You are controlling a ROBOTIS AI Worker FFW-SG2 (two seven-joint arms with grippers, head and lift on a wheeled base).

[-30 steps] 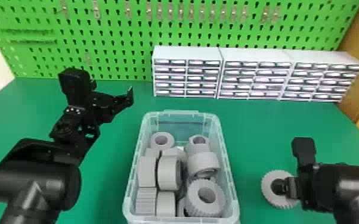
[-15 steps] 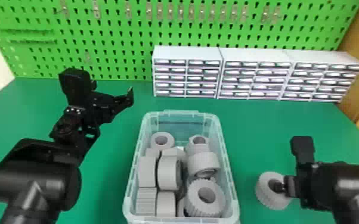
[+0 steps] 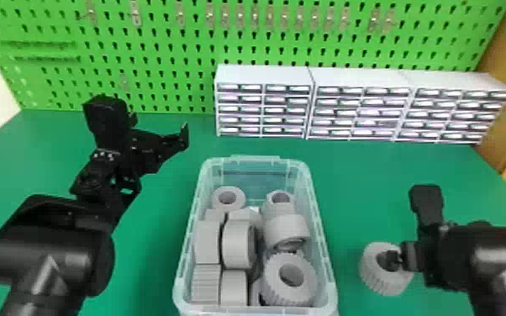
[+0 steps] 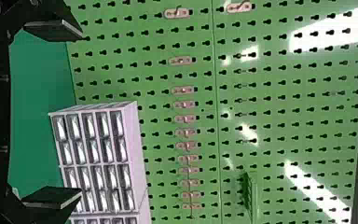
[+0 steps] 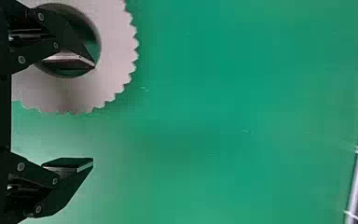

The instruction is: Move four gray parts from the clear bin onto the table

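The clear bin [image 3: 322, 235] holds several gray parts, among them a ribbed ring [image 3: 271, 283] at its near right. Right of the bin, another ribbed gray part [image 3: 370, 273] is on the green table, with my right gripper [image 3: 394, 260] at its hole. In the right wrist view, one finger of the right gripper [image 5: 91, 115] overlaps the hole of that gray part [image 5: 114, 51], while the other stands well apart outside its rim. My left gripper [image 3: 159, 133] is parked left of the bin's far end; the left wrist view has this left gripper [image 4: 79, 114] with fingers spread and nothing between them.
White drawer cabinets [image 3: 264, 75] stand in a row at the table's back, before a green pegboard [image 3: 159, 54]. Bare green table [image 3: 361, 180] lies between the bin and the right arm, and more lies between the bin and the left arm.
The gray part by my right gripper has shifted slightly left, and more of its ribbed side faces the head camera. The left arm and the bin have kept still.
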